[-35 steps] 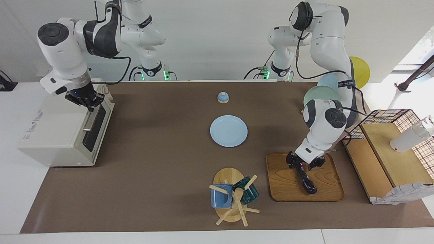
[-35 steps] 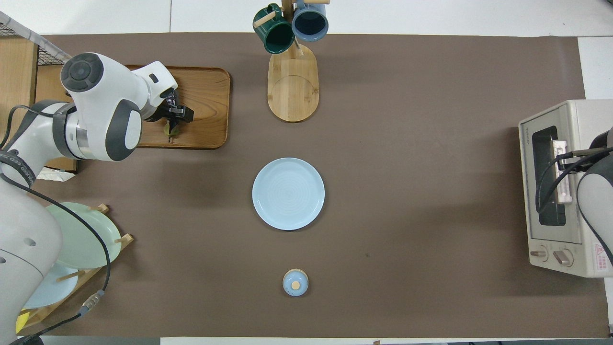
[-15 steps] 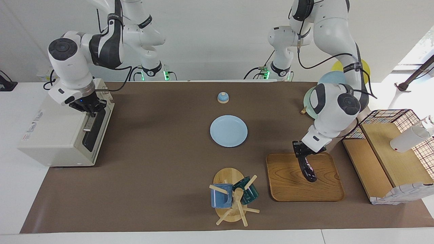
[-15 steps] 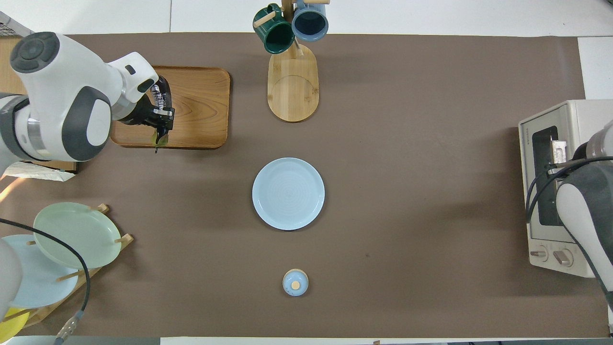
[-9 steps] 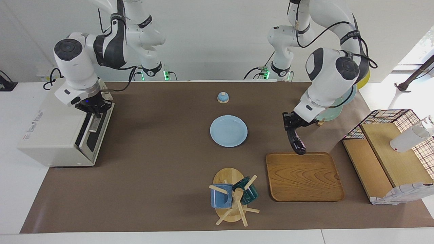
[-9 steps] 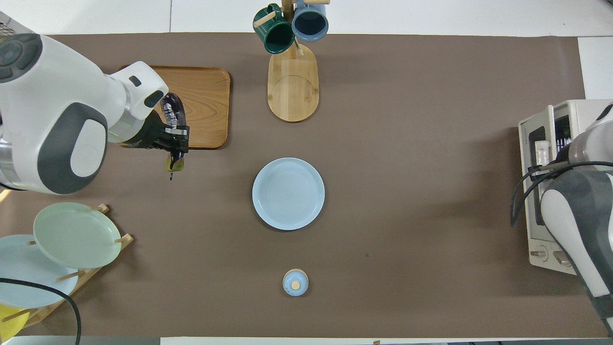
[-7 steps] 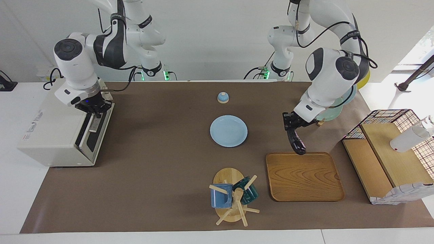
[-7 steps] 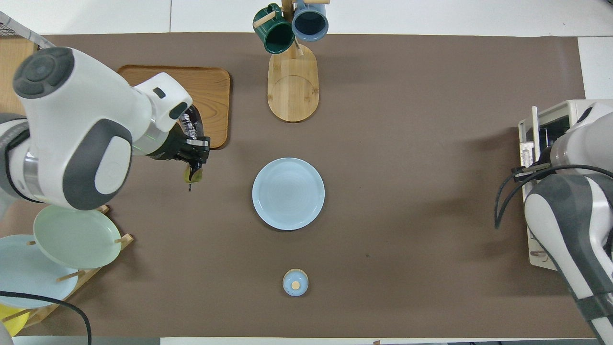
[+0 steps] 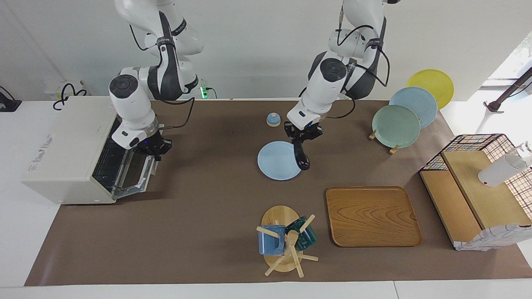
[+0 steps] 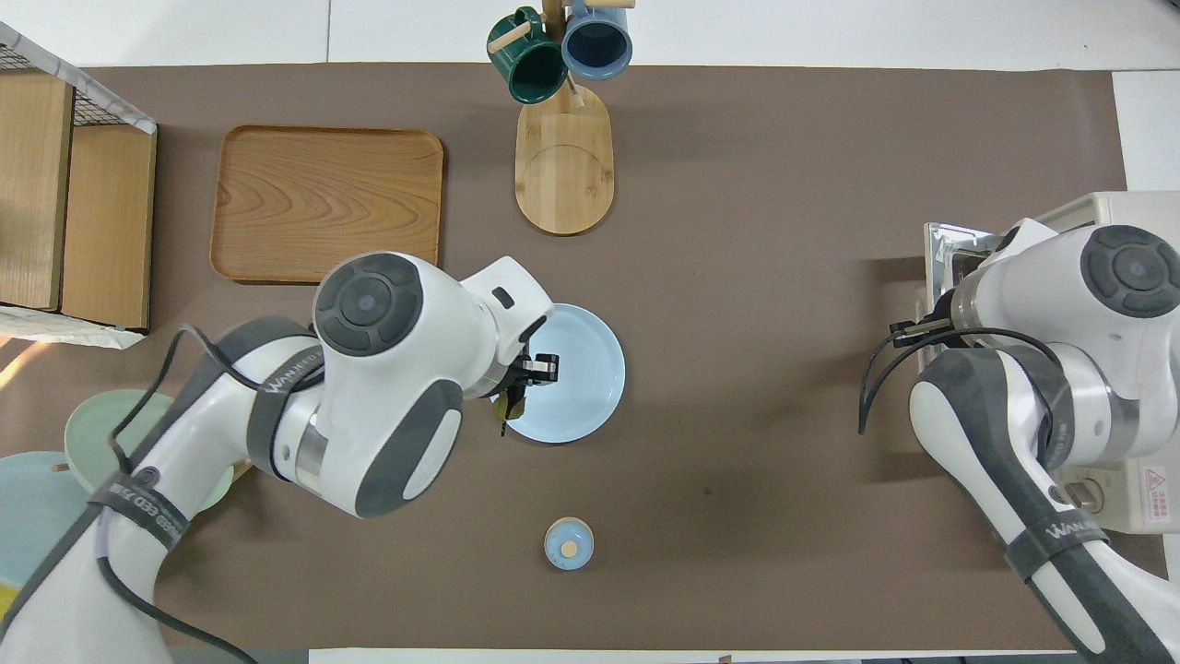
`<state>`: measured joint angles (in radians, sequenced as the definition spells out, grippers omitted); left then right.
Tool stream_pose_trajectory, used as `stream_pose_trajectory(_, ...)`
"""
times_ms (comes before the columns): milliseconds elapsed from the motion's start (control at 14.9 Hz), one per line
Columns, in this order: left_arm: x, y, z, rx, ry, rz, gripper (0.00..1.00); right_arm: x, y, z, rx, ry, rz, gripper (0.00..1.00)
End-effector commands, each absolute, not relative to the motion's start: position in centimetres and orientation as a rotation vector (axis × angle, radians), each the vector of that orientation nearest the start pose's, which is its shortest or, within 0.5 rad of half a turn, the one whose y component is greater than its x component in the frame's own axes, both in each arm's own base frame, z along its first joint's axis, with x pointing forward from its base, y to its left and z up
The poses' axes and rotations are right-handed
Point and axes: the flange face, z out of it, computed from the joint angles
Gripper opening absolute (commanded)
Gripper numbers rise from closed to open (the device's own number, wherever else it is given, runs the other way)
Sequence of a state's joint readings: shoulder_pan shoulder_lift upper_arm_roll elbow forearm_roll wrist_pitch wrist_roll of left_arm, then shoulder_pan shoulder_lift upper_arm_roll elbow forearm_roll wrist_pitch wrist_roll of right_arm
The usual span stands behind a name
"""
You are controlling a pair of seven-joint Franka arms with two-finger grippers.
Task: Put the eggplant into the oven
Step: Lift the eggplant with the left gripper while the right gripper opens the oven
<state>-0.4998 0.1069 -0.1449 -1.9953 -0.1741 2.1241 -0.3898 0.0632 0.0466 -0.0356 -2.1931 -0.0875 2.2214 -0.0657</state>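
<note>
Left pincer (image 9: 302, 133): clamped on the eggplant (image 9: 301, 156), which hangs stem-up over the blue plate's (image 9: 274, 166) edge. Right pincer (image 9: 153, 150): at the oven's (image 9: 68, 145) lowered door (image 9: 135, 176), its fingers shut.

You are looking at two glossy white arms with rounded shells and dark grey joint covers. Each elbow ends in a round dark cap with a ring pattern. Black cables loop loosely along both forearms. A black band with white lettering wraps each forearm. Each wrist carries a small black hand: the left hand (image 9: 303, 133) and the right hand (image 9: 154, 149). Green lights glow at both bases.
</note>
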Motion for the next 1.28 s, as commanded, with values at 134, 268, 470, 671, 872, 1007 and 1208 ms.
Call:
stream_pose_trajectory(134,44.4,-36.3,36.9,-3.295,0.246,0.090,0.00,54.1,0.3,33.0,-3.209,-0.204,0.000,0.00)
stream_pose_trajectory(268,44.1,-37.7,35.2,-3.306,0.240,0.063,0.00,54.2,0.3,30.4,-3.207,-0.200,0.034,0.00)
stream_pose_trajectory(470,44.1,-38.0,34.3,-3.303,0.243,0.070,0.00,54.4,2.5,29.9,-3.173,-0.191,0.029,0.00)
stream_pose_trajectory(671,43.7,-38.5,33.6,-3.297,0.261,0.085,0.00,55.0,4.5,31.5,-3.115,-0.077,0.059,0.00)
stream_pose_trajectory(872,43.6,-38.6,33.6,-3.294,0.284,0.085,0.00,55.9,9.1,34.6,-3.058,-0.005,0.072,0.00)
stream_pose_trajectory(1007,43.6,-38.6,33.7,-3.294,0.282,0.086,0.79,55.6,11.6,35.7,-3.056,0.095,0.049,0.22)
stream_pose_trajectory(1208,44.1,-38.1,34.2,-3.294,0.275,0.088,1.00,56.1,14.7,37.9,-3.074,0.014,0.082,0.79)
